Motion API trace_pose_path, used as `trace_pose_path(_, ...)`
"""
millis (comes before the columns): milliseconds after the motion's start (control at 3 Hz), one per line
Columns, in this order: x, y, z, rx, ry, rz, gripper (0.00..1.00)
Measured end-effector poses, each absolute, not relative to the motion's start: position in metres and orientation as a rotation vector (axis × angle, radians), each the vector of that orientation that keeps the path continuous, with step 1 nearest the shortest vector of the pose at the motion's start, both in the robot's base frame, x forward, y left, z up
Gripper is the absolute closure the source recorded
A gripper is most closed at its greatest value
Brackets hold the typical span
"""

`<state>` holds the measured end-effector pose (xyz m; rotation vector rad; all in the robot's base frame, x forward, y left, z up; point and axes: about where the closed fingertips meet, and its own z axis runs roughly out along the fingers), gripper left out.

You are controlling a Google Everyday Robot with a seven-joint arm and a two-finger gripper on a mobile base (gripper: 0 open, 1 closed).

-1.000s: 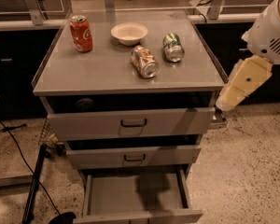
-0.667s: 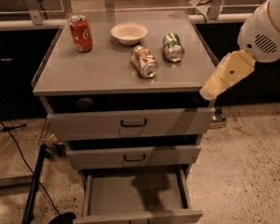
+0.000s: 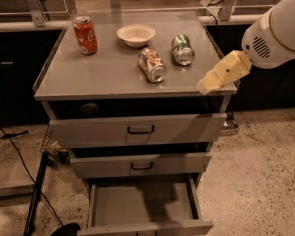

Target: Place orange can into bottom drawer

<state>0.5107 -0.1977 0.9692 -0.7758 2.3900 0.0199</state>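
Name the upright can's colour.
The can is red with white lettering, in the camera view. The gripper hovers at the right edge of the cabinet top.

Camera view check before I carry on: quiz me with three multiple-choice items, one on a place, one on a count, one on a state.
1. Where is the orange can?
A. on the floor
B. on the cabinet top
C. in a drawer

2. How many cans are on the cabinet top?
A. one
B. two
C. three

3. The bottom drawer is:
A. pulled open
B. shut
C. taken out

Answers:
1 B: it lies on its side near the middle of the top, apart from the gripper, which hangs at the top's right front edge.
2 C: a red can stands upright; the orange can and a green can lie on their sides.
3 A: its grey floor shows.
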Motion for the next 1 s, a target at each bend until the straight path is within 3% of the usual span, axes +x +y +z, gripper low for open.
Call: trace_pose_path(1000,0.517,-0.174,0.943,-0.487,2.390,0.001,0.00)
